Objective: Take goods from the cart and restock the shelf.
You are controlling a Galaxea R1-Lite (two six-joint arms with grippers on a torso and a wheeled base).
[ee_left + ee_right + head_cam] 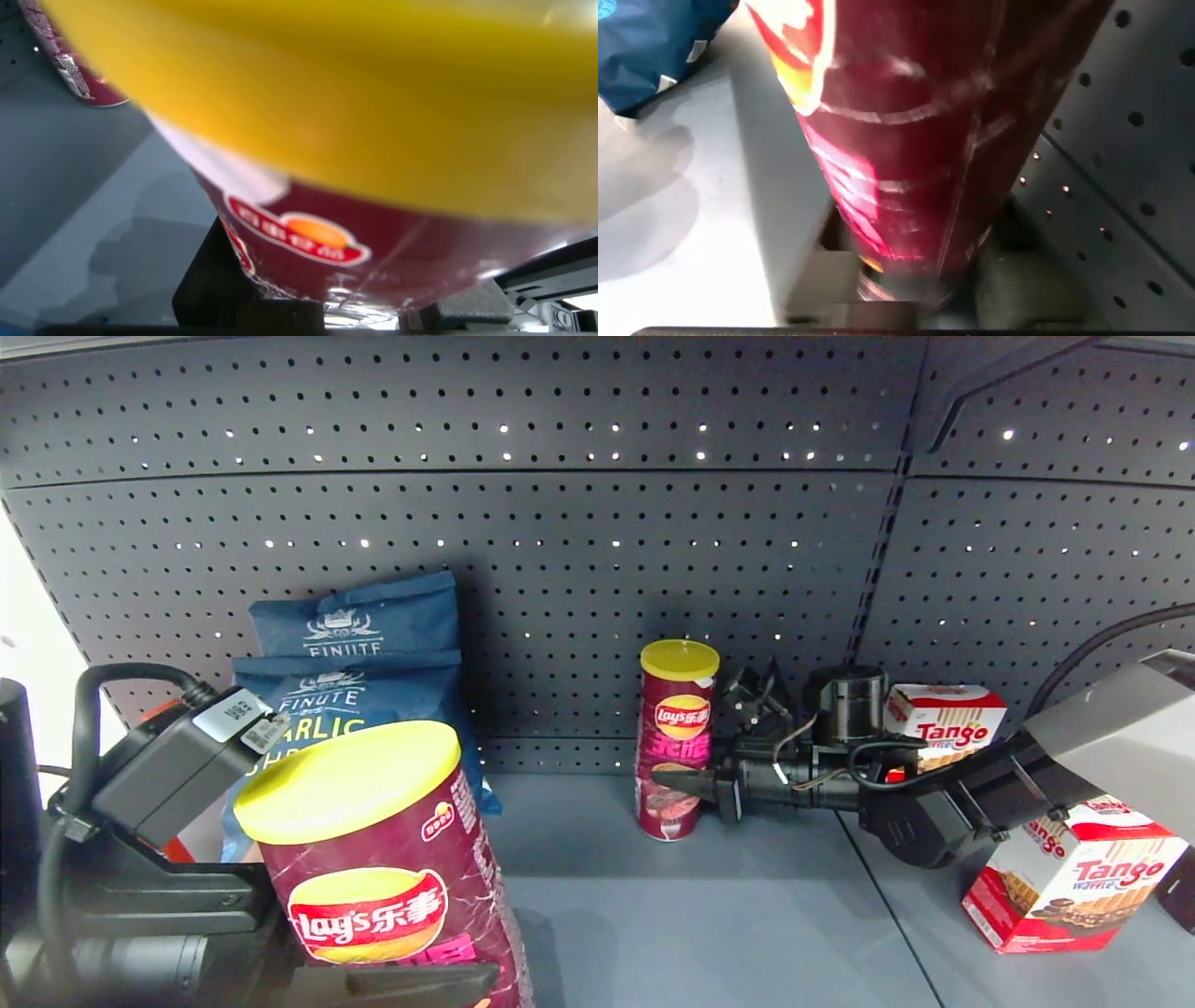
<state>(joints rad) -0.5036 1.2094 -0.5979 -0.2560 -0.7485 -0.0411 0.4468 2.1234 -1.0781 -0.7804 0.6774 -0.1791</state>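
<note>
One can (677,737) stood on the shelf (747,915) beside the blue bags (364,653), right end effector (686,782) closed around it; left end effector (373,971) gripped a second can (383,859), judged unshelved.

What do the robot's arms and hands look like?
The left hand and right hand are black. The left arm is black, with a white label and a black cable. The right arm has a grey link and black cables.

Left gripper (401,966) low and near, right gripper (686,784) outstretched; both jaws clamped.
</note>
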